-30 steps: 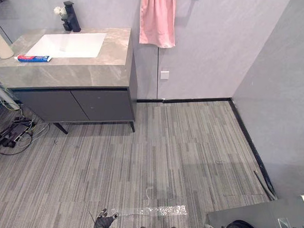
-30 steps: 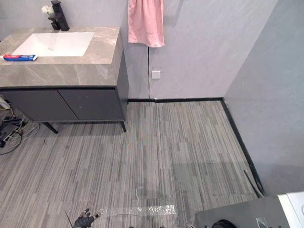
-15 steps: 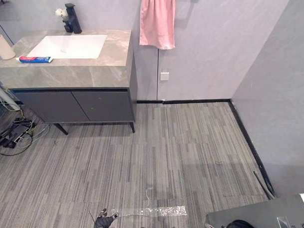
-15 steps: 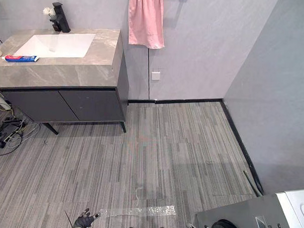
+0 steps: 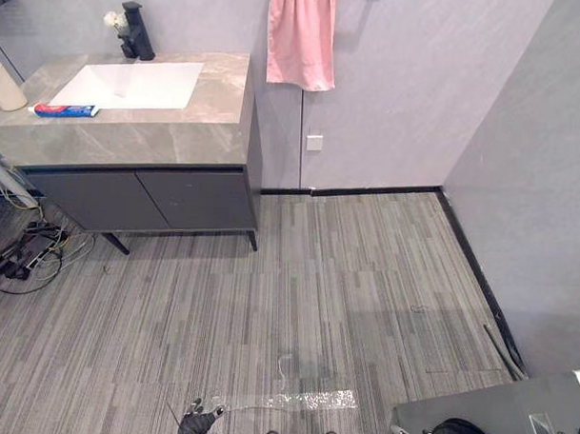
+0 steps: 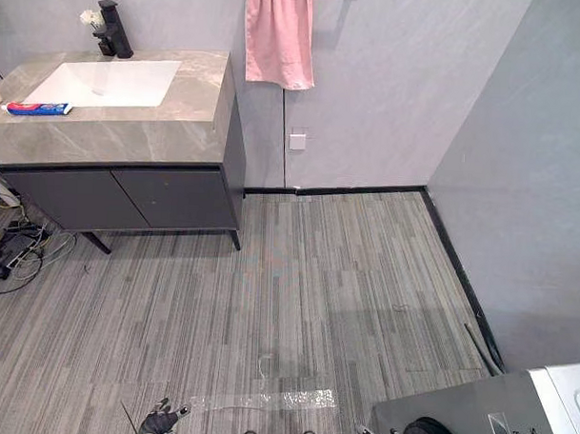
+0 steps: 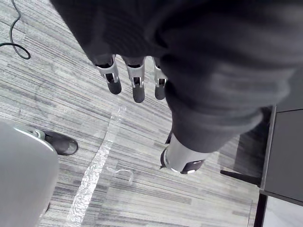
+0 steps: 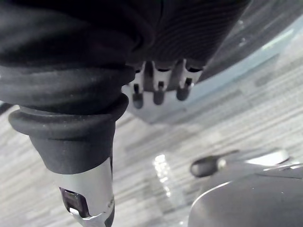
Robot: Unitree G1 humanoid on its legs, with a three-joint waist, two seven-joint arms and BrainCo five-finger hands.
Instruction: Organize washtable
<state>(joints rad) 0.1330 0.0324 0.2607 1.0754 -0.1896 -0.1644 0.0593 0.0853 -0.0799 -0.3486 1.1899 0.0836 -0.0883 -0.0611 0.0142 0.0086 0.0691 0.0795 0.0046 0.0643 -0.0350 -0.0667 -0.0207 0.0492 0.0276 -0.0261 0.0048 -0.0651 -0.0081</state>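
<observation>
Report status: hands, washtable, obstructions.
Left hand, right hand open, empty, hanging low. Washtable ahead-left, out of reach; toothpaste beside sink, cup at left end. Cables on floor under its left end.

Light even and soft, fairly bright across the grey striped floor (image 5: 364,277); shadows there are faint and soft-edged. Deep shade under the dark grey cabinet (image 5: 148,201), far left. White rectangular sink basin (image 5: 133,85) is the brightest patch. Grey stone washtable top (image 5: 131,140) carries a dull sheen. Strip of clear tape (image 5: 303,400) on the near floor glints. Pale grey wall (image 5: 418,88) flat-lit.
</observation>
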